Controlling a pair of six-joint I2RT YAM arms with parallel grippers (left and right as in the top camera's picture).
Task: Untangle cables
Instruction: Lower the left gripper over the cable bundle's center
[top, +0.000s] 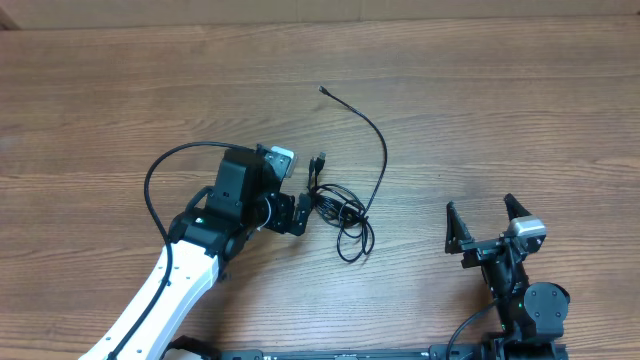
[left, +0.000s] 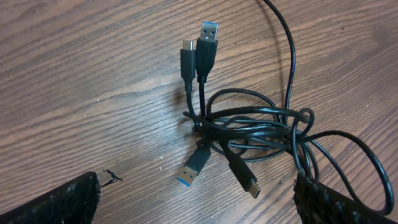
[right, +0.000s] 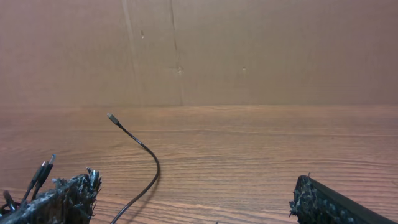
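Observation:
A knot of thin black cables lies at the middle of the wooden table. One long strand arcs up from it to a small plug at the far end. In the left wrist view the bundle shows two plugs pointing up and two pointing down, one with a blue USB tip. My left gripper is open, right at the knot's left edge; its right finger hovers above the cable loops and nothing is held. My right gripper is open and empty, well to the right of the cables. The long strand shows in the right wrist view.
A brown cardboard wall stands along the table's far edge. The left arm's own thick black wire loops at its left side.

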